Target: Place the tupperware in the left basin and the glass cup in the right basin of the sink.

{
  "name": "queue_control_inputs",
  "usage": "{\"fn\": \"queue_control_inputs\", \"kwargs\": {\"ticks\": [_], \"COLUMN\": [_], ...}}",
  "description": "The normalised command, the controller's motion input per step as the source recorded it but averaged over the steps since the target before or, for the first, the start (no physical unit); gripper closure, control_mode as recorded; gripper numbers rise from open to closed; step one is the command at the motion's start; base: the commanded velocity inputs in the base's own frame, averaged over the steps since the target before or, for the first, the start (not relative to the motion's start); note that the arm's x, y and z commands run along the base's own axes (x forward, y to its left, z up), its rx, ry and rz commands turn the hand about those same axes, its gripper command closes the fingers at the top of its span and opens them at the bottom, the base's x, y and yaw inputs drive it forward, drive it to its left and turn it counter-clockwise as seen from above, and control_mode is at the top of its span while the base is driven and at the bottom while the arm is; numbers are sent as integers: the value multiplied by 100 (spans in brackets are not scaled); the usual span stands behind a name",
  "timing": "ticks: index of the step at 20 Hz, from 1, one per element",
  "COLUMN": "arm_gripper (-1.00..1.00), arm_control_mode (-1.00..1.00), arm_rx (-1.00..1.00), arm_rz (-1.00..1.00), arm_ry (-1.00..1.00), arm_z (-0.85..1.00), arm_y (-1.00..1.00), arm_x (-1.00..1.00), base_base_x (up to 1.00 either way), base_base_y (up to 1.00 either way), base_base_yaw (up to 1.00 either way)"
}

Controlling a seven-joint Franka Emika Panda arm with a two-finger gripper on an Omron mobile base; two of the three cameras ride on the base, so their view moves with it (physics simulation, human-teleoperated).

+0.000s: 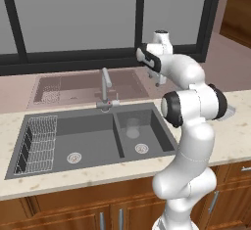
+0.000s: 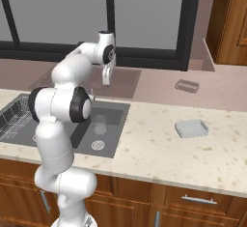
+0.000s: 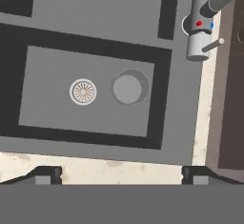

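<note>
Tupperware lies flat on the tabletop at the right of the right base view, well apart from the gripper, which hangs released and empty at upper centre-left of that frame, above the sink; its long axis runs roughly across the frame. Glass cup stands upright in the right basin, beside the drain. Left basin holds no tupperware yet. Count: one tupperware, one cup, two basins, one arm.

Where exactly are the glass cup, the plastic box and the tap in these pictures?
glass cup (image 3: 129,87): hand view, on its round bottom, seen from above.
tupperware (image 2: 191,128): right base view, on the middle of its flat top.
faucet (image 1: 105,88): left base view, on its upright stem.
</note>
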Motion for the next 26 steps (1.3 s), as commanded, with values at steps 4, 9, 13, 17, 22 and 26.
{"fn": "queue_control_inputs", "kwargs": {"ticks": [4, 9, 13, 17, 22, 26], "arm_gripper": [-100, -100, -100, -100, -100, -100], "arm_control_mode": [-100, -100, -100, -100, -100, -100], "arm_rx": [0, 0, 0, 0, 0, 0], "arm_rz": [-22, -22, -20, -20, -21, -21], "arm_ry": [0, 0, 0, -1, -3, -5], "arm_z": [34, 16, 1, 0, 0, 0], "arm_y": [-37, -39, -42, -46, -50, -52], "arm_x": [0, 0, 0, -1, 0, 0], "base_base_x": [0, 0, 0, 0, 0, 0], "base_base_y": [0, 0, 0, 0, 0, 0], "base_base_yaw": [0, 0, 0, 0, 0, 0]}}
